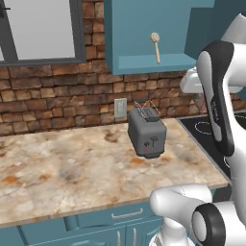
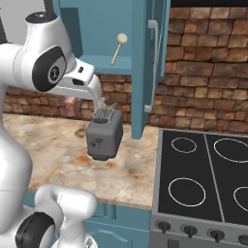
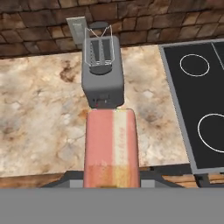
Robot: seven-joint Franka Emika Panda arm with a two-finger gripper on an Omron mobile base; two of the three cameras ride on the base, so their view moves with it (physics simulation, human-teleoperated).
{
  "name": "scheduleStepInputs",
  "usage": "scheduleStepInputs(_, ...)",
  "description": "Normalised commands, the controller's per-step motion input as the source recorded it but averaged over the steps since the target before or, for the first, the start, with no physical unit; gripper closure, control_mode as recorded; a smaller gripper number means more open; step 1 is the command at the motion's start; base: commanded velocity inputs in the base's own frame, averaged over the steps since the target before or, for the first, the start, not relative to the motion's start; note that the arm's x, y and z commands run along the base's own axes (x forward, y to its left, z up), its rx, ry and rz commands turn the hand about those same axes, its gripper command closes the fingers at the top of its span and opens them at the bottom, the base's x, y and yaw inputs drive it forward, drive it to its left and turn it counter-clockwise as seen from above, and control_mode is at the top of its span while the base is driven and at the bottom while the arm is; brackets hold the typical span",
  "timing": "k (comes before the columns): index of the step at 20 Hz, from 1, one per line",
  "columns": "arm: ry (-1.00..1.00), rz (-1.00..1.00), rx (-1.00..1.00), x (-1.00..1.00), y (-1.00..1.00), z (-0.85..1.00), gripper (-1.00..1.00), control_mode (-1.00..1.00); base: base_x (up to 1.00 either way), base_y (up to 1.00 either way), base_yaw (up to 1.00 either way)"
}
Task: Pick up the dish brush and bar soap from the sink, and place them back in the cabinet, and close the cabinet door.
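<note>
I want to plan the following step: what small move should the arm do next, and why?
Probably lift the reddish-brown rectangular bar soap, held in the gripper, up toward the open teal-blue wall cabinet. The soap hangs in front of the grey toaster, below the shelf, where the cream-headed wooden dish brush already lies.

Matt grey toaster (image 3: 101, 72) topped with thin wire racks. Mottled stone-look counter (image 1: 72, 168), smooth. Rough red brick wall (image 2: 203, 72). Glossy black glass cooktop (image 2: 203, 179). Pale wood on dish brush (image 1: 155, 45). Bar soap (image 3: 111, 146) pinkish, waxy, streaked paler.
</note>
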Motion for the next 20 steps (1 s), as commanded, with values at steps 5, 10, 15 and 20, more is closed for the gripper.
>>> scheduleStepInputs(5,-0.18,0.0,0.0,0.34,0.08,0.36,1.0,-1.0,0.0,0.0,0.0)
scheduleStepInputs(10,-0.21,0.0,0.0,0.29,0.0,0.27,1.0,-1.0,0.0,0.0,0.0)
scheduleStepInputs(15,-0.16,0.0,0.0,0.34,0.0,0.12,1.0,-1.0,0.0,0.0,0.0)
scheduleStepInputs(20,-0.09,0.0,0.0,0.43,0.06,0.0,1.0,-1.0,0.0,0.0,0.0)
